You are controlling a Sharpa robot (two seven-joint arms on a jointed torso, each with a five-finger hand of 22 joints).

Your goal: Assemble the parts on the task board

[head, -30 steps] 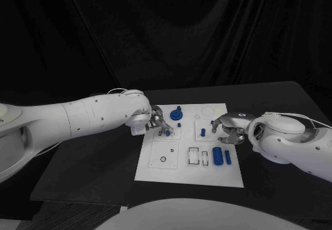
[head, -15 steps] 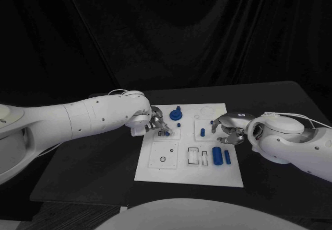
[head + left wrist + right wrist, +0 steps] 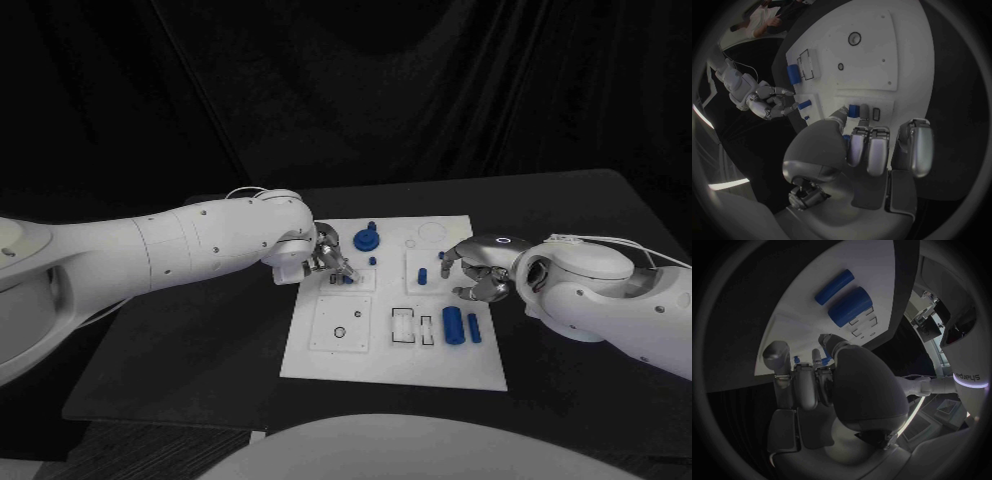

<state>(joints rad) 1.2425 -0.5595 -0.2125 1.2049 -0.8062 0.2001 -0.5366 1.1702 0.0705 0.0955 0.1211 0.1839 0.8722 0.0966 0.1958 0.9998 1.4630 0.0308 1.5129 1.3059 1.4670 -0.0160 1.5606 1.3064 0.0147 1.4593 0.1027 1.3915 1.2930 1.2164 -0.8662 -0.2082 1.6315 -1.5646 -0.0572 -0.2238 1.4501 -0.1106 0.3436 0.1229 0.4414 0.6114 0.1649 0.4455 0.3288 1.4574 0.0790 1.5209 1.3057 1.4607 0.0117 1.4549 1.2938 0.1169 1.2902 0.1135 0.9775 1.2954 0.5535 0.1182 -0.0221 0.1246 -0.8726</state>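
- While both arms reach in over the white board, the left hand sits at the board's upper left part, fingers curled down toward a small blue peg.
- From the left wrist camera, that peg sits between the thumb tip and the curled fingers, right beside a small slot in the board; the fingers look pinched on it, and the peg is at the board's surface.
- Over on the other side, the right hand hovers at the board's right edge, fingers bent inward, with a short blue pin standing just beside its fingertips; whether it is actually touching or holding anything, I cannot tell.
- Two blue cylinders lie side by side near the board's right edge, the fatter one and a thinner one, close below the right hand.
- A round blue gear piece rests near the board's top, next to the left hand.
- Compared with a second ago, the left hand has edged slightly across the board; the right hand and the loose pieces sit as they did.
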